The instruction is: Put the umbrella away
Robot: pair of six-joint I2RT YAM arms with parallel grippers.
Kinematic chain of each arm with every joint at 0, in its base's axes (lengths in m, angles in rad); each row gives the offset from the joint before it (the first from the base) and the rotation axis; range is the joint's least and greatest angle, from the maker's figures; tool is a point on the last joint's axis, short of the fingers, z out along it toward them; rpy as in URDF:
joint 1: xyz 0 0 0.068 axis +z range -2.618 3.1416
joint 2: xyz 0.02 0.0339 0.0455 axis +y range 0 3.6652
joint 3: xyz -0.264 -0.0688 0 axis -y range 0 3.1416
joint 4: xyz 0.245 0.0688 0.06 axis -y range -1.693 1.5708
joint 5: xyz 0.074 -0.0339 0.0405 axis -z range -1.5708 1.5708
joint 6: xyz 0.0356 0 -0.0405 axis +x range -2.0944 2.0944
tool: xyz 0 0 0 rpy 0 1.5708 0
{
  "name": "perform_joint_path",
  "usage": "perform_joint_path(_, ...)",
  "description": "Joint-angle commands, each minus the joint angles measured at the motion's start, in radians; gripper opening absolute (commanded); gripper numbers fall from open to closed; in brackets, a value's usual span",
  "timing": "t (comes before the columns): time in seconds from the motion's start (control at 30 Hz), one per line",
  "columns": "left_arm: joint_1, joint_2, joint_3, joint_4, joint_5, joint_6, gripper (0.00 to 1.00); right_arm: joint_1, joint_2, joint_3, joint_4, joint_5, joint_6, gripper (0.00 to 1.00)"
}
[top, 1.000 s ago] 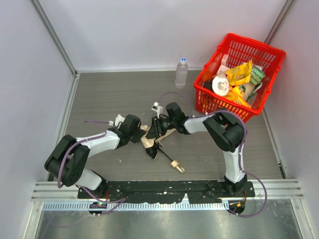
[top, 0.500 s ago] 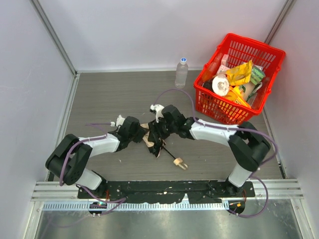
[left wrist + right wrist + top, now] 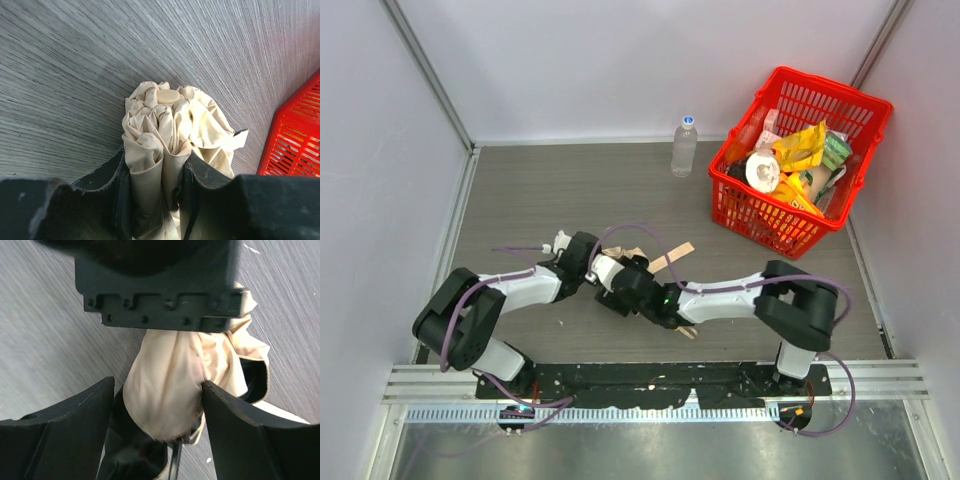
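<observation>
Left wrist view: umbrella lying on bench, left hand clamped on its bunched fabric, right hand spread wide astride it, not gripping; likely light, soft, slippery, so grip deep around the stiff core.

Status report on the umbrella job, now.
Left gripper shut on umbrella canopy. Right gripper open, straddling same bundle. Strap sticking out. Red basket heaped, bottle beside it.
</observation>
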Motion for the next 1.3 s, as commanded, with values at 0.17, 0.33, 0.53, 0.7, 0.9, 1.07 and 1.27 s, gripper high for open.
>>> perform_joint_path(0.17,-0.004,0.087,-0.068,-0.35,-0.001,0.01,0.0,0.047,0.231,0.048,0.168,0.433,-0.114,0.68)
perform_joint_path(0.33,-0.004,0.061,-0.075,-0.347,-0.001,0.015,0.0,0.001,0.222,0.027,0.063,0.3,0.051,0.27)
perform_joint_path(0.53,-0.008,0.027,-0.083,-0.307,0.008,0.036,0.0,-0.042,0.248,0.004,-0.058,0.003,0.189,0.01)
perform_joint_path(0.7,-0.008,-0.083,-0.146,-0.188,-0.013,0.079,0.49,-0.091,0.197,-0.07,-0.038,-0.229,0.257,0.01)
perform_joint_path(0.9,-0.006,-0.232,-0.238,-0.086,-0.041,0.102,1.0,-0.16,0.168,-0.165,0.068,-0.505,0.384,0.01)
perform_joint_path(1.07,-0.008,-0.385,-0.319,0.029,-0.034,0.156,1.0,-0.226,0.173,-0.222,0.163,-0.717,0.47,0.01)
perform_joint_path(1.27,-0.009,-0.452,-0.339,-0.002,-0.047,0.159,1.0,-0.304,0.228,-0.257,0.291,-0.886,0.62,0.01)
